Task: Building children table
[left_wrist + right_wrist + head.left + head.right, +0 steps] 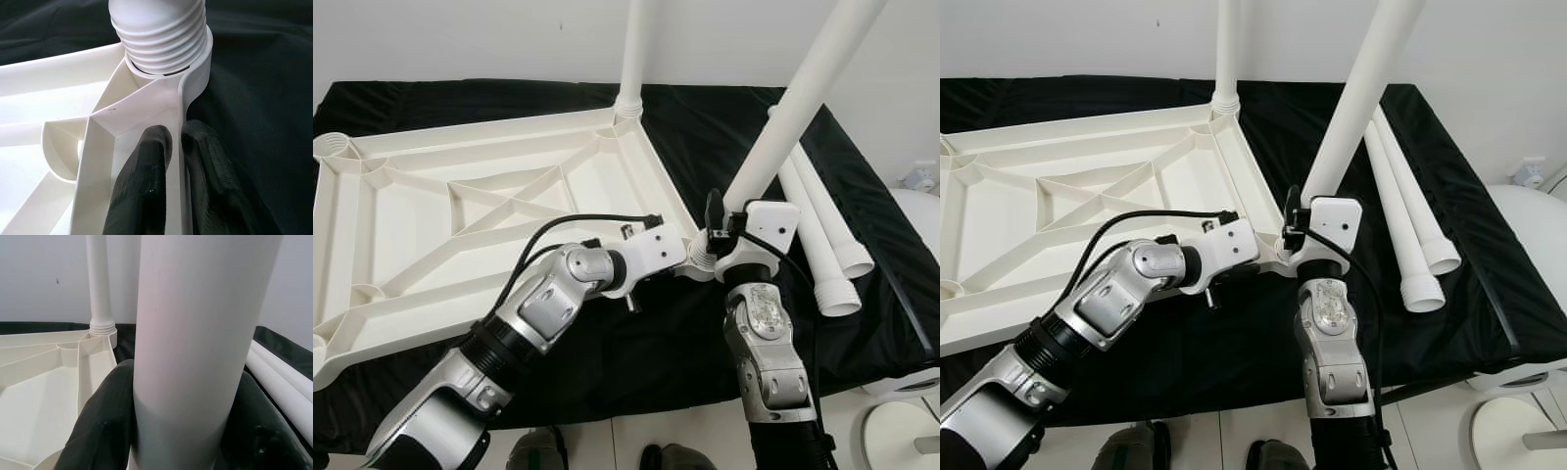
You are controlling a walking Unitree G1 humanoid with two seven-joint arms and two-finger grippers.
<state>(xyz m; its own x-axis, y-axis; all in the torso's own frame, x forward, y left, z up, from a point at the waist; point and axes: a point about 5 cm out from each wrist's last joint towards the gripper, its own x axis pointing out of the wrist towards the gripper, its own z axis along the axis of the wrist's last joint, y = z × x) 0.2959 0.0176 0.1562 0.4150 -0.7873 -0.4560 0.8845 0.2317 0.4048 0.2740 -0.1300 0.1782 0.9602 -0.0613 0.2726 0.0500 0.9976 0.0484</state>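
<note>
A white plastic table top (431, 196) lies upside down on a black cloth. One white leg (633, 59) stands upright in its far right corner. A second leg (783, 117) leans in the near right corner socket (195, 73), threaded end (161, 34) inside it. My right gripper (185, 372) is shut on this leg just above the socket, one finger (107, 426) on each side. My left gripper (176, 134) is shut on the table top's rim beside that corner, fingers (146, 166) pinching the thin wall. Two loose legs (822, 235) lie on the cloth at the right.
The black cloth (862, 176) covers a low platform against a white wall. Open sockets (335, 147) sit at the table top's left corners. White rounded objects (920, 225) stand off the platform's right edge. My feet (538, 452) are at the front edge.
</note>
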